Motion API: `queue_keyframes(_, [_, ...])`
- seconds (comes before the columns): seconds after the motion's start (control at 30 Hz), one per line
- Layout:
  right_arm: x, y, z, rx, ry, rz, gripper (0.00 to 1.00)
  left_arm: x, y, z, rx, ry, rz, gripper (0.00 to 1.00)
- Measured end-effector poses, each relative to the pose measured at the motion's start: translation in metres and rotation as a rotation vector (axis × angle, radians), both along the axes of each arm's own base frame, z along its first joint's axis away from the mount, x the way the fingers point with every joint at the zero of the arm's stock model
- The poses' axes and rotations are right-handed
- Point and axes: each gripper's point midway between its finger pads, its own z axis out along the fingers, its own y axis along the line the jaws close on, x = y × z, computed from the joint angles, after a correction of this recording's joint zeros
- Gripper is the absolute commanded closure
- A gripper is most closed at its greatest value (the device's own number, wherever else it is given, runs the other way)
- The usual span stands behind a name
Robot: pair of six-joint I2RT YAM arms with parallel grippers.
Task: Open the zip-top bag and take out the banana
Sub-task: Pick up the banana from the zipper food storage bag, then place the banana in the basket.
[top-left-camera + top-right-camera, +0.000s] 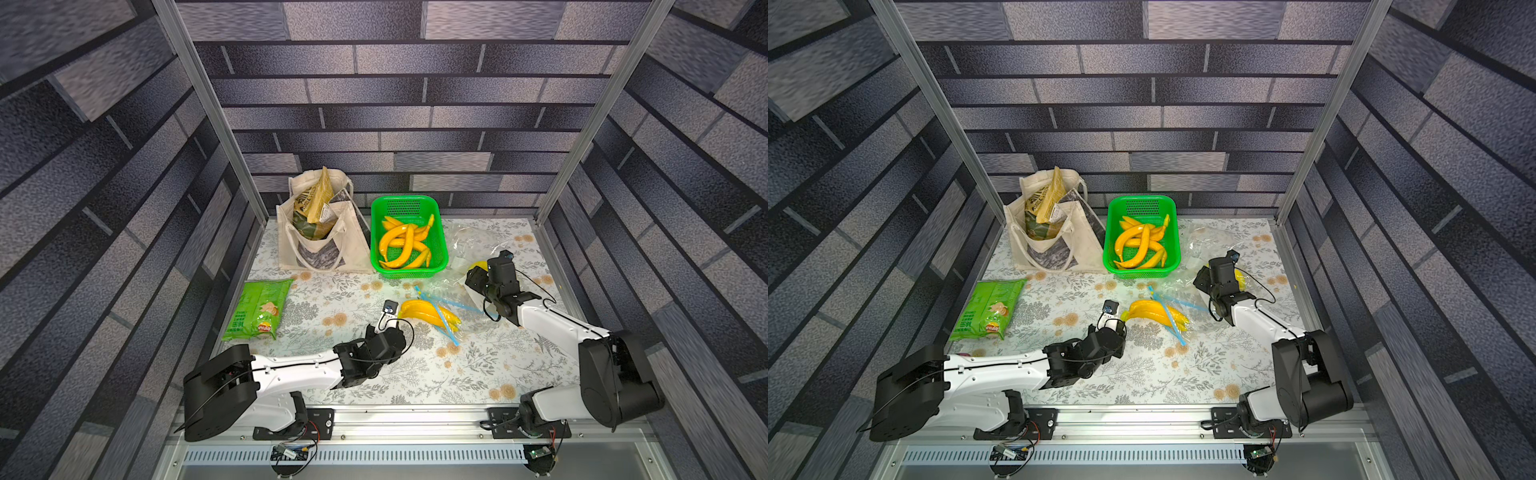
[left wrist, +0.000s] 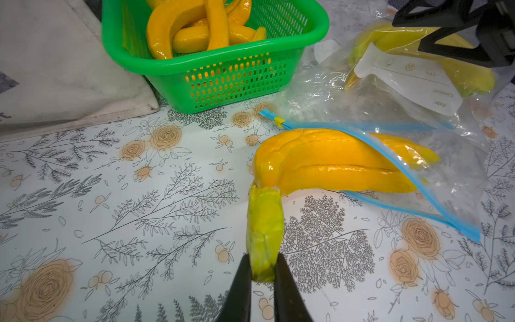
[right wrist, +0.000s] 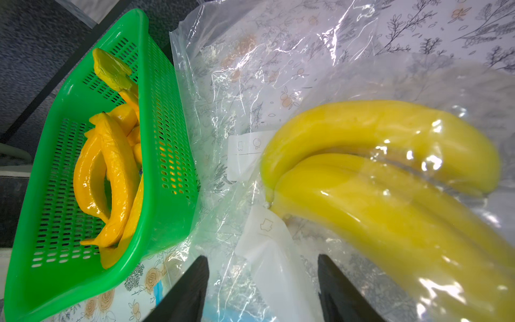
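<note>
An orange-yellow banana bunch [image 2: 334,161] lies on the flowered table, its stem end outside the clear zip-top bag [image 2: 446,178], whose blue zipper mouth gapes around it. My left gripper [image 2: 262,262] is shut on the bunch's green-yellow stem [image 2: 263,237]. In both top views the banana [image 1: 419,311] [image 1: 1150,311] lies mid-table, just right of the left gripper [image 1: 1121,322]. My right gripper [image 3: 262,262] stands open over crumpled clear plastic, nothing pinched between its fingers. It sits at the bag's far end [image 1: 476,276].
Beside the right gripper, the same clear zip-top bag [image 3: 390,195] holds paler yellow bananas. A green basket [image 1: 442,232] with several bananas stands behind. A cloth tote [image 1: 316,249] is at the back left. A green chips bag [image 1: 257,309] lies at the left.
</note>
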Motion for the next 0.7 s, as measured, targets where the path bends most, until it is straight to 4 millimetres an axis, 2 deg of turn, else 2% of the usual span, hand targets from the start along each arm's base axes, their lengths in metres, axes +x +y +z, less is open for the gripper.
queue_keyframes(0.2, [-0.002,-0.002,-0.003,-0.008,0.010,-0.006,0.35,0.004,0.023,0.021,0.020,-0.036,0.030,0.88])
queue_keyframes(0.43, [-0.014,-0.008,-0.003,-0.016,0.030,-0.019,0.35,0.023,0.055,0.068,-0.017,-0.091,0.093,0.87])
queue_keyframes(0.7, [-0.038,-0.015,0.014,0.000,0.009,-0.026,0.35,0.043,0.047,0.111,-0.057,-0.128,0.067,0.86])
